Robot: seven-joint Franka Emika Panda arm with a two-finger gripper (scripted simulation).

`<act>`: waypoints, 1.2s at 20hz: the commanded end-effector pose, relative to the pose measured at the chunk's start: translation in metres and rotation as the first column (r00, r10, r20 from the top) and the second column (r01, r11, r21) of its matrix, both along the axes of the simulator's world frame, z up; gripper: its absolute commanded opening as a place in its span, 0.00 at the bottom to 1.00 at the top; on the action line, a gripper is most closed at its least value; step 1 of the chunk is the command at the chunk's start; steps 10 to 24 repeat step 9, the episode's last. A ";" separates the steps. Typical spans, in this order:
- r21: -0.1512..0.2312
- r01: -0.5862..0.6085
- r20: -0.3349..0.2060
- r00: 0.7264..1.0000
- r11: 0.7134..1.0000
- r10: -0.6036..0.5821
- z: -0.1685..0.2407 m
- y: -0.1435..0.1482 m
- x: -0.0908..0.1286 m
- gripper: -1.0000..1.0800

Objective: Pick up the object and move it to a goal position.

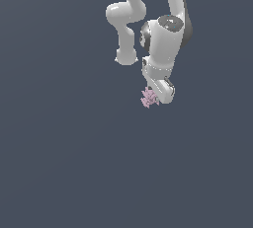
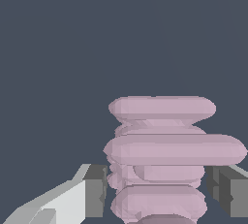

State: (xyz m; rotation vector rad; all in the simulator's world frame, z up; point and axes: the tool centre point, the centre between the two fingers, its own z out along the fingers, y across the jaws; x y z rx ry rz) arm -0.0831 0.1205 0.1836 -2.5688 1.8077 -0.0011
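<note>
White arm (image 1: pixel 163 34) bent down over the dark grey floor (image 1: pixel 59 163). Gripper (image 2: pixel 157 191) open, grey fingers (image 2: pixel 94 189) either side of the pink bumpy object (image 2: pixel 164 150), small gaps visible, contact unclear

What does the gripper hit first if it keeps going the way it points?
The pale pink bumpy clump, already between the fingers of the gripper. Whether they touch it is unclear.
</note>
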 end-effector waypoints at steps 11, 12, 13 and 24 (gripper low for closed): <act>-0.001 0.001 0.000 1.000 1.000 -0.001 0.025 0.018 -0.016 0.00; -0.001 0.001 0.000 1.000 1.000 -0.001 0.025 0.018 -0.016 0.00; -0.001 0.001 0.000 1.000 1.000 -0.001 0.025 0.018 -0.016 0.00; -0.001 0.001 0.000 1.000 1.000 -0.001 0.025 0.018 -0.016 0.00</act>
